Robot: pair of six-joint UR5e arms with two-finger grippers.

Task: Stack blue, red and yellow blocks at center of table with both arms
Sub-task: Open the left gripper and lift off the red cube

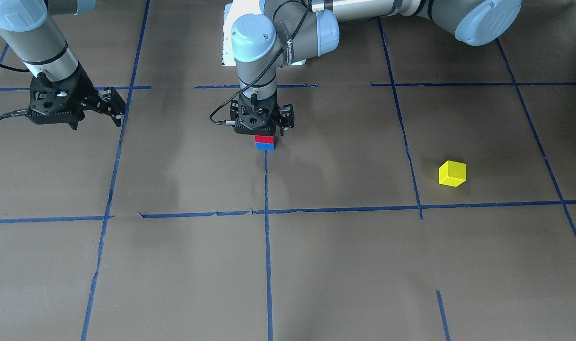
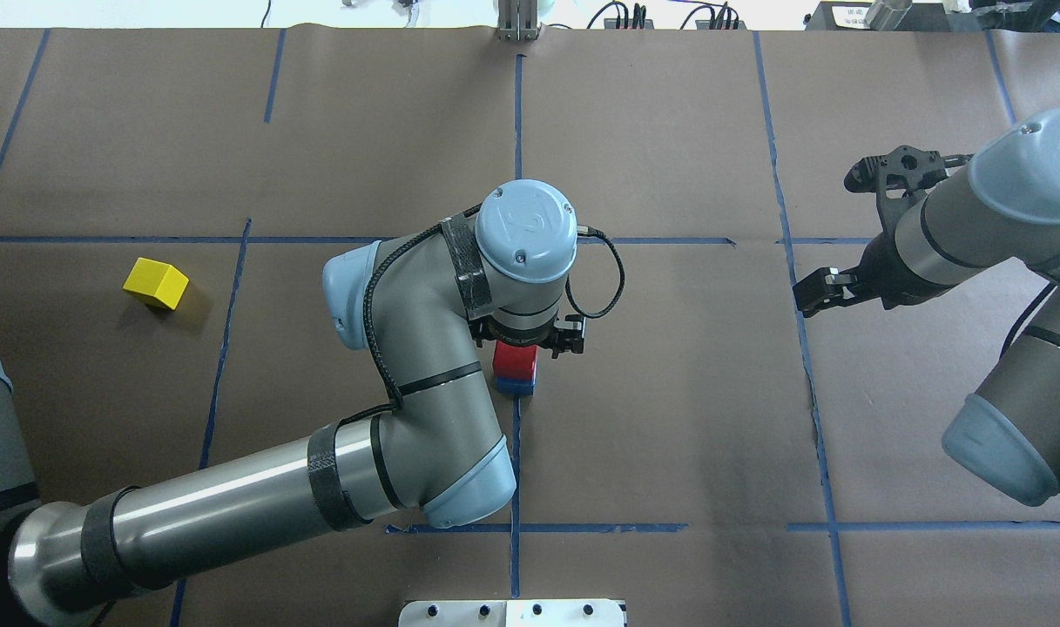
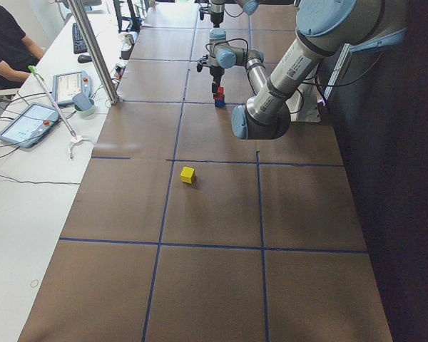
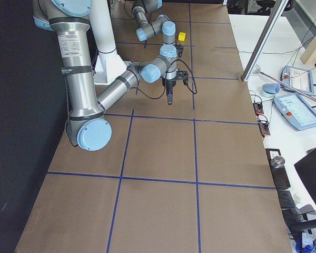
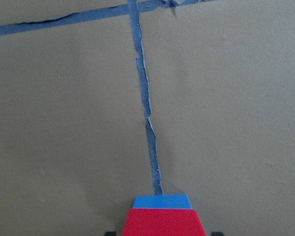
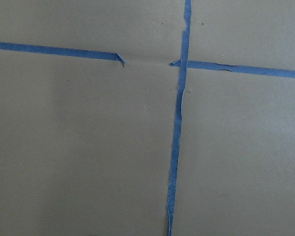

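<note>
Both stacked blocks, red block [image 1: 264,139] topmost, sit just below the open left jaws.

We have two arms, the left arm [image 2: 408,383] and the right arm [image 2: 982,218], both silver-grey tubes with pale blue round joint caps. Black straps hold a black cable [image 2: 381,322] along the left one. Each ends in a black gripper mount.

Brown paper covers the table [image 2: 669,418], crossed by blue tape lines [image 2: 517,131]. A white bench [image 3: 28,192] beside it carries tablets [image 3: 23,122] and cables, and a person [image 3: 7,39] sits there.
</note>
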